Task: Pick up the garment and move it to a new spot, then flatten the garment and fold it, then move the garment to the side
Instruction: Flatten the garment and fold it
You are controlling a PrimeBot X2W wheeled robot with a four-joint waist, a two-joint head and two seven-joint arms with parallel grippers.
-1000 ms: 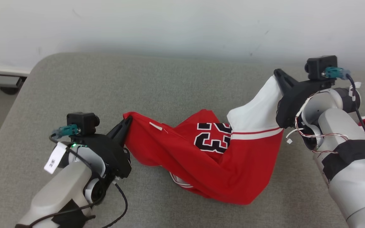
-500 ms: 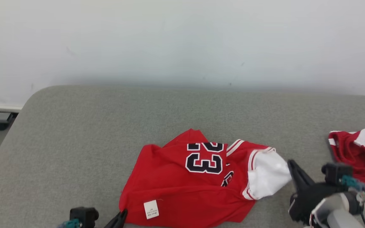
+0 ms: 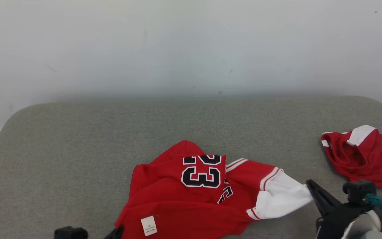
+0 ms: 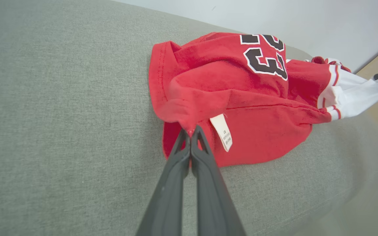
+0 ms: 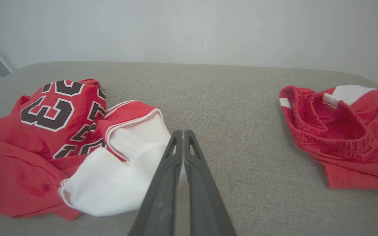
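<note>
Two garments lie on the pad (image 3: 78, 139), a grey, coarse-woven cushion with rounded corners set against a pale wall (image 3: 177, 49).

The jersey (image 3: 177, 205) sits on the pad's near half, about midway along it. It is a rumpled heap rather than flat. It is soft red knit with a stitched hem, and one black "23" (image 3: 201, 172) edged in white faces up on a raised fold. More black lettering is partly tucked under a crease beside it. One white sleeve (image 3: 284, 196), trimmed with red and white stripes, stretches out toward the pad's right end. One small white label (image 3: 148, 226) with fine print hangs from the red cloth near the pad's front edge.

The shorts (image 3: 366, 159) lie crumpled at the pad's right end, well apart from the jersey. They are red, with a gathered elastic waistband (image 5: 326, 131) gaping open and one white panel.

The left gripper (image 4: 190, 132) is at the pad's front edge. Its two dark fingers (image 4: 208, 183) are pressed together, pinching a bunched corner of the red hem just beside the label. The right gripper (image 5: 182, 132) is further toward the pad's right end. Its fingers (image 5: 162, 183) are closed flat on the tip of the white sleeve, with a sliver of white cloth showing between them.
</note>
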